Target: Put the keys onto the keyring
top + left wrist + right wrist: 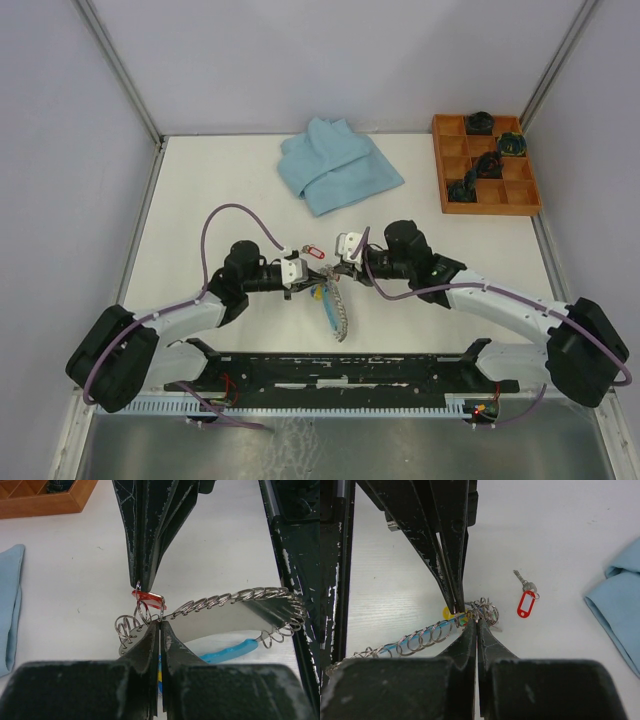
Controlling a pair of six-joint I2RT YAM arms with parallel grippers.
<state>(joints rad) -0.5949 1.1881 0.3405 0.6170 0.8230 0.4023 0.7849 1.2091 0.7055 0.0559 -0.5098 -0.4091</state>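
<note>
Left pincer [159, 630] and right pincer [476, 627] meet tip to tip. I hold both clamped on one coiled end of the keyring [225, 600], probably to spread it. The red-tagged key [525, 600] lies nearby on the table [560, 530], unthreaded.

White table [190, 190] as I see it from overhead. (a) Red-tagged key [312, 252], flat on the surface just beyond the spot where the left gripper [318, 284] and right gripper [333, 278] meet tip to tip, touching neither. (b) Folded light-blue cloth [340, 165], farther out past those tips. (c) Wooden compartment tray [490, 210], well beyond and outboard of the right gripper. (d) Black rail [340, 368], behind both grippers. (e) Keyring [338, 315], trailing back from the tips; I cannot tell whether its end rests on the table.
</note>
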